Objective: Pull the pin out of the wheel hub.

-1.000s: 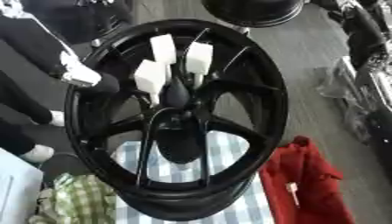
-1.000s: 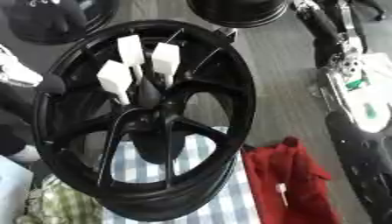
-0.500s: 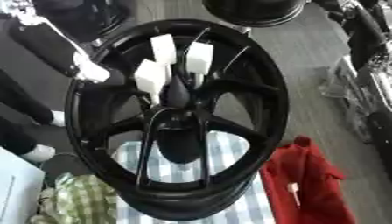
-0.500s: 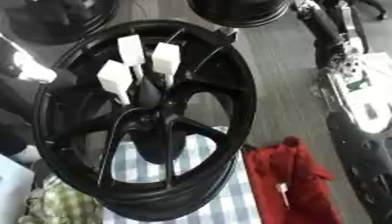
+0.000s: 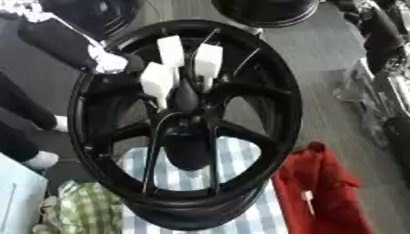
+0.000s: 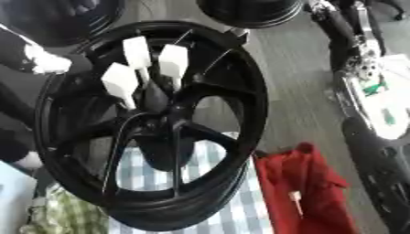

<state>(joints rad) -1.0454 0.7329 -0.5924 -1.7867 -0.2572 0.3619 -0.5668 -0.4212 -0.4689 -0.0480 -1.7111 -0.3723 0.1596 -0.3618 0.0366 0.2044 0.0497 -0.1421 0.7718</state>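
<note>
Across the middle of the view stands the wheel (image 5: pixel 192 205), a glossy black rim with slim curved spokes, tilted and resting its lower edge on a surface covered with a blue-and-white checked cloth (image 6: pixel 232 215). Beyond it lies a grey plank floor (image 5: pixel 320 55) with two more dark wheels (image 5: pixel 264 9) at the far edge. To the right of the rim, just beside it, sits a crumpled red cloth (image 5: pixel 320 187). A green checked rag (image 5: pixel 84 205) is bunched at the lower left.

At the hub (image 5: pixel 186 98), three white pins with thick, cube-shaped heads stick out toward me, close together; all of them are seated.

My left hand (image 5: pixel 104 61) shows as a pale blur at the end of a black arm, against the rim's upper-left edge. I cannot tell whether its fingers are curled. Since a second ago it has slid up and to the right along the rim, nearer the pins; the wheel and pins have not shifted.

Open floor lies right of the rim's upper half. Black and silver machinery (image 6: pixel 376 100) fills the right edge.
</note>
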